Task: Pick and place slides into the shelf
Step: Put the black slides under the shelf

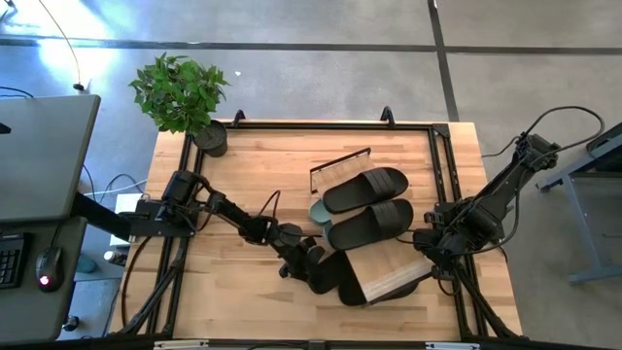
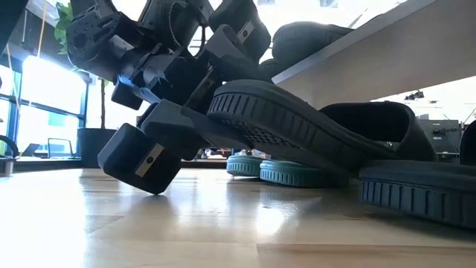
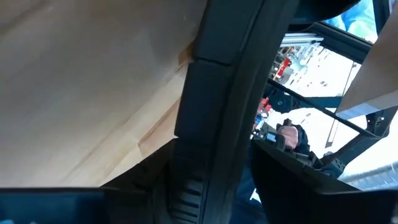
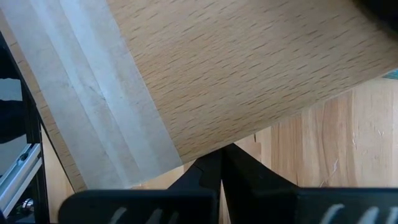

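Nearest, my left gripper (image 2: 216, 112), arm stretched low over the counter (image 1: 243, 175), clamps a black slide (image 2: 297, 134) tilted against the shelf (image 1: 389, 272); my right gripper's (image 1: 428, 255) grip I cannot tell.

It looks like a robotics lab or workshop rather than a home — a butcher-block table (image 1: 243, 185) stands on a polished concrete floor (image 1: 321, 58) marked with taped lines. At nine o'clock sits a grey desk (image 1: 44, 156) with a mouse (image 1: 43, 267) and cables; a potted plant (image 1: 182, 97) occupies eleven o'clock — bright windows (image 2: 44, 97) show beyond.
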Available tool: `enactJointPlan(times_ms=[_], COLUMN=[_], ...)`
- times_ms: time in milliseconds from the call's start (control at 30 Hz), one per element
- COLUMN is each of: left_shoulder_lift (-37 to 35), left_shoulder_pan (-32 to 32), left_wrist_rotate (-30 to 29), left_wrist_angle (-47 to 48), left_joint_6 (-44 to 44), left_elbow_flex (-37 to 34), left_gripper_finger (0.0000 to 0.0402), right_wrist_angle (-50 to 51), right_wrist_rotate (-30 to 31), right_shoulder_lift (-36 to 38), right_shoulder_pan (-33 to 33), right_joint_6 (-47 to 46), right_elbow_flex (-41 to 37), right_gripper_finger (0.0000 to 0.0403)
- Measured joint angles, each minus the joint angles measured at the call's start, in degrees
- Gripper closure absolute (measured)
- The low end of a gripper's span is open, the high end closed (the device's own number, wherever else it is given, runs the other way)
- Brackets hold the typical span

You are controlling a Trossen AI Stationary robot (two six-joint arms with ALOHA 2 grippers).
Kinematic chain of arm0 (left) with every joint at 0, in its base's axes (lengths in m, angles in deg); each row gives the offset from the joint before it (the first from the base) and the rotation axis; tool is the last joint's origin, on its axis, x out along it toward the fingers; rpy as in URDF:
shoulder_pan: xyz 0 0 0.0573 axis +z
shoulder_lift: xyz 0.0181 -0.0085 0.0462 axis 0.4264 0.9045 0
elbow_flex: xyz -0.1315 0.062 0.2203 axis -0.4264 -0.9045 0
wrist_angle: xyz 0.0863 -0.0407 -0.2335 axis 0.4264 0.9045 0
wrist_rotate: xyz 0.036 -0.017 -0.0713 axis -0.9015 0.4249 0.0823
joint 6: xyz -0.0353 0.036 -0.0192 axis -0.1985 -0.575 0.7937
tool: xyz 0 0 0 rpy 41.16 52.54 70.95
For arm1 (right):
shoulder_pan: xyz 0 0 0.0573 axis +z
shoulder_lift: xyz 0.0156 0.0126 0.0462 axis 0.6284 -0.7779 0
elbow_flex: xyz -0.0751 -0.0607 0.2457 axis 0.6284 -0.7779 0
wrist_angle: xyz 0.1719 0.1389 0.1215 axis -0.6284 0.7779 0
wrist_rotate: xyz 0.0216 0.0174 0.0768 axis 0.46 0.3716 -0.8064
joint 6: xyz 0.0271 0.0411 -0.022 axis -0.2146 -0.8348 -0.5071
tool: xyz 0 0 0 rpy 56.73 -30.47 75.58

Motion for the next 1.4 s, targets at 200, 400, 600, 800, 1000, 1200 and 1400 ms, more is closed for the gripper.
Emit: enactJointPlan(times_ms=[200, 400, 600, 800, 1000, 1200, 1400], left_shoulder_lift=[-1.7, -7.4, -9.2, -9.2, -9.2, -9.2, -9.2], left_shoulder_pan=[-0.2, -0.1, -0.3, -0.4, -0.4, -0.4, -2.7], left_wrist_rotate=[-2.1, -3.7, -8.6, -16.1, -25.0, -29.5, -29.6], left_wrist_angle=[1.1, 14.9, 24.9, 42.8, 64.3, 76.0, 84.4], left_joint_6=[-1.0, -5.4, -9.6, -18.4, -28.4, -32.0, -32.0], left_elbow_flex=[0.0, 0.0, 0.9, 8.1, 18.0, 24.4, 28.2], left_gripper_finger=[0.0238, 0.0247, 0.0247, 0.0247, 0.0247, 0.0247, 0.0247], right_wrist_angle=[0.0, 0.0, 0.1, 0.2, 0.5, 0.8, 1.7], right_wrist_rotate=[-0.1, 0.0, 0.0, 0.0, -0.1, -0.5, -0.6], right_shoulder_lift=[0.0, 0.0, 0.0, 0.0, 0.0, 0.0, 0.0], right_shoulder_pan=[0.0, 0.0, 0.0, 0.0, 0.0, 0.0, 0.0], right_joint_6=[-0.9, -1.0, -0.9, -0.9, -0.9, -1.0, -1.3], right_elbow_flex=[0.0, 0.0, 0.0, 0.0, 0.0, 0.0, 0.0], right_gripper_finger=[0.0403, 0.0403, 0.0403, 0.0403, 0.0403, 0.0403, 0.0403])
